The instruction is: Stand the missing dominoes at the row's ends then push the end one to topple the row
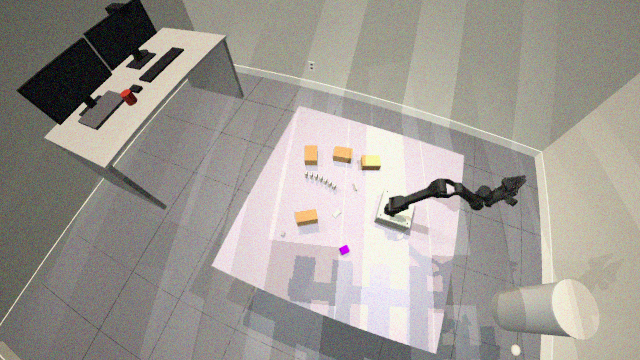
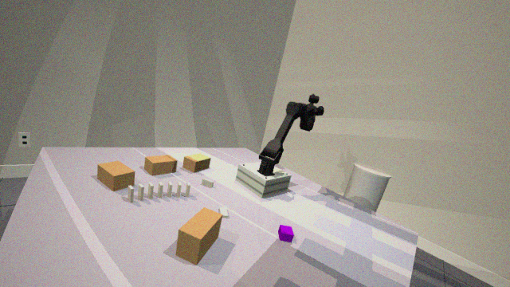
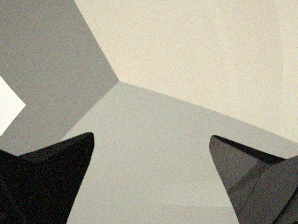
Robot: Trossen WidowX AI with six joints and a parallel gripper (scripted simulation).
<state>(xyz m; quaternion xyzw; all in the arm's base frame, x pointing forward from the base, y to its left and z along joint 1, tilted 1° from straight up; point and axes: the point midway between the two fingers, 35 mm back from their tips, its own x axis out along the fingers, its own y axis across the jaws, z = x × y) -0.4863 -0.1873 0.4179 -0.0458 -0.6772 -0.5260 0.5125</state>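
We see the standing domino row [image 2: 159, 190] near the table's [image 2: 80, 255] left-rear part, in front of three boxes [image 2: 160, 164]. Loose dominoes lie flat to its right: one [image 2: 207, 182] just past the row's end, another [image 2: 224, 212] by the front box [image 2: 198, 235]. Arm is raised by the right edge, pointing away from the table; gripper [image 2: 315, 104] has jaws wide apart, holding nothing.

Seven pale dominoes [image 2: 159, 190] are standing in an evenly spaced row; three others [image 2: 207, 182] are lying flat nearby.
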